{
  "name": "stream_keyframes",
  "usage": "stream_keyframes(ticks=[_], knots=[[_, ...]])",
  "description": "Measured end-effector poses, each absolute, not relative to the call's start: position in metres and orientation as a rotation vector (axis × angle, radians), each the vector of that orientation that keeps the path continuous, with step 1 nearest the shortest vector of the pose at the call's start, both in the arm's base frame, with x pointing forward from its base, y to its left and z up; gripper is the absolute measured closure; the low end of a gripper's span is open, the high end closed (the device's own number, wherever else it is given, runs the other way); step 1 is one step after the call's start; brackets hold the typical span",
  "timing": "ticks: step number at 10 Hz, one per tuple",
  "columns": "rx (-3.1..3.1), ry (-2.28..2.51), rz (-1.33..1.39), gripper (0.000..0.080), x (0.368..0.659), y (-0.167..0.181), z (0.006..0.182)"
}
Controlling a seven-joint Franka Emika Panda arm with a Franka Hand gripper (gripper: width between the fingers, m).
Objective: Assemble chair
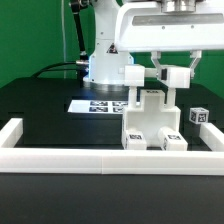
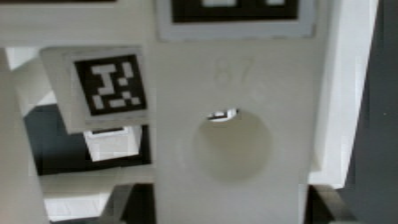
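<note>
White plastic chair (image 1: pixel 150 120), its top end in the tight clasp of the half-closed gripper (image 1: pixel 175 80).

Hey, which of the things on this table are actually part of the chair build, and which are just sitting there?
Part of the job: half-built chair, held by the end effector; small tagged white block beside it.
Not part of it: marker board; white border frame.

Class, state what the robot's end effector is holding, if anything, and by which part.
The end effector is shut on the matte white blocky plastic chair, gripping the top of its upright piece.
</note>
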State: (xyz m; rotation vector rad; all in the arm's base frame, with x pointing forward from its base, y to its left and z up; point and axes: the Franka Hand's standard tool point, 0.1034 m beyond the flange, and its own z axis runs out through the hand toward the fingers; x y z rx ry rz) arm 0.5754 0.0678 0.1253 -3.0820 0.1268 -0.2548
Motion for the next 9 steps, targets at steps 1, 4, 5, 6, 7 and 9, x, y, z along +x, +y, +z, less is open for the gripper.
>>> stream_keyframes(ticks=[1, 4, 5, 6, 7, 9], knots=[[-3.082, 0.127, -0.258, 0.0509, 0.576, 0.068, 0.125], [-3.086, 0.127, -0.254, 0.0509, 0.576, 0.067, 0.120], [-3.088, 0.127, -0.248, 0.0509, 0.575, 0.066, 0.118], [-3.089, 0.127, -0.246, 0.0509, 0.575, 0.066, 0.117], [-3.089, 0.127, -0.245, 0.0509, 0.575, 0.066, 0.117], [-3.090, 0.128, -0.241, 0.0509, 0.574, 0.066, 0.115]])
